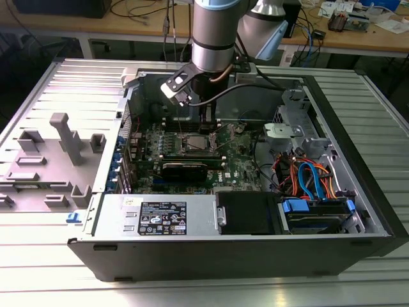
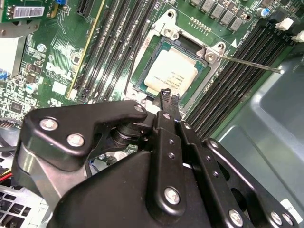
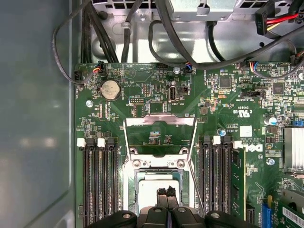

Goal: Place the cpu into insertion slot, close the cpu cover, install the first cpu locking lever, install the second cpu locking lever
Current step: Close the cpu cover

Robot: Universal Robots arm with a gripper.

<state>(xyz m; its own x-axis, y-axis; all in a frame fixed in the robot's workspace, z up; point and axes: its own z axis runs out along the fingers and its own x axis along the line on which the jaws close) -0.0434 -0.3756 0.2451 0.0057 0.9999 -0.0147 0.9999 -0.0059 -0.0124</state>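
Observation:
The cpu, a silver-grey square chip, lies flat in the insertion slot on the green motherboard; in the first wrist view the cpu sits inside the slot's black rim. The cpu cover is swung open and lies back from the slot, with the board showing through its window. A thin wire locking lever sticks out beside the socket, unlatched. My gripper hangs just above the chip's near edge, fingers shut together with nothing between them. In the exterior view the gripper stands right over the slot.
Long black memory slots flank the socket on both sides. Black cables run along the case wall behind the board. A power supply, a drive cage with orange and blue cables and a grey plastic fixture surround the work area.

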